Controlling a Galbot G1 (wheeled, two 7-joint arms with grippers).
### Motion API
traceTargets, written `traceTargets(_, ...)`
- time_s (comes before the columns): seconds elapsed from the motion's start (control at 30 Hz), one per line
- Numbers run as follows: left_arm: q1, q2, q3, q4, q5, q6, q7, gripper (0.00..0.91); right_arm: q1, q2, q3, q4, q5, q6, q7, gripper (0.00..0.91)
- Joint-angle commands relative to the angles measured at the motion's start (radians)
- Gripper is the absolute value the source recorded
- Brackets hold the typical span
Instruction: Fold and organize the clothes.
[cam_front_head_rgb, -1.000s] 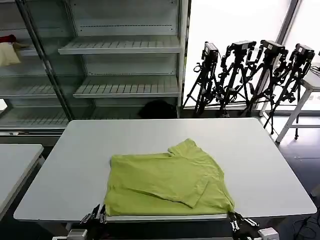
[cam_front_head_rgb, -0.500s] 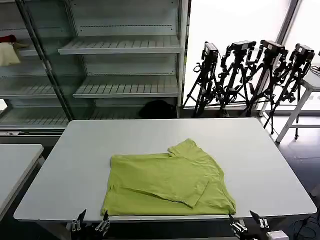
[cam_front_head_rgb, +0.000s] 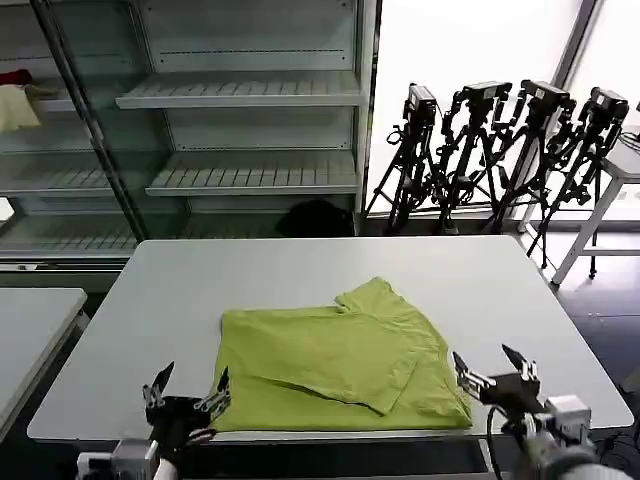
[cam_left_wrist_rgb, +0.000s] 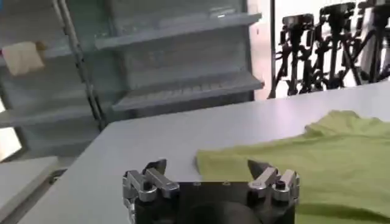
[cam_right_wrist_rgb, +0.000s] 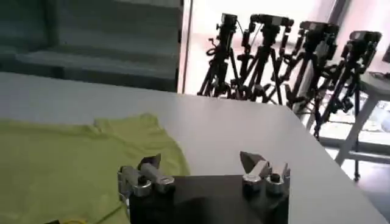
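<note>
Tabletop (cam_front_head_rgb: 300, 270): white and flat, it carries the shirt near its front edge, within reach of both arms.
Shelves (cam_front_head_rgb: 240, 95): a metal rack behind the tabletop, well apart from the work; a cream-and-red bundle (cam_front_head_rgb: 15, 100) lies on one shelf at the far left and is not part of the task.
Tripods (cam_front_head_rgb: 500, 150): a row of black stands by the window, behind the tabletop.
Shirt (cam_front_head_rgb: 335, 360): lime yellow-green, plain side up, it lies on the front half of the tabletop. It looks partly folded, with one sleeve turned over the body and the other sticking out at the back. I judge that it lies spread flat so the corners are easy to take for the next fold.
Left gripper (cam_front_head_rgb: 186, 393): it hovers just beside the shirt's front-left corner, the fingers spread wide and holding nothing, rising away from that corner.
Right gripper (cam_front_head_rgb: 494, 368): it hovers just beside the front-right edge of the shirt, the fingers also spread wide and empty, mirroring the left one.
Writing: no brand, label or print can be read on the shirt or elsewhere.
</note>
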Motion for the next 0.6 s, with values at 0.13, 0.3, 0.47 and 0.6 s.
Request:
traceTargets(0.13,-0.448,0.012,0.016,0.406,-0.235,0.047,0.199,0.907,0.816,0.129,-0.522,-0.635,-0.01,-0.03,-0.15,0.907)
traceTargets(0.3,-0.483,0.006,0.046,0.476,-0.24,0.051,0.197,0.907,0.905,0.212,-0.624,-0.774,-0.032,-0.032,-0.166,0.907)
traceTargets(0.47,-0.515,0.021,0.07,0.523,-0.258,0.053,0.195,0.907,0.913,0.234,-0.654,-0.81,-0.037,-0.032,-0.192,0.907)
traceTargets(0.6,-0.531,0.021,0.086,0.56,-0.262,0.054,0.198,0.907,0.899,0.236,-0.652,-0.822,-0.048,-0.033,-0.195,0.907)
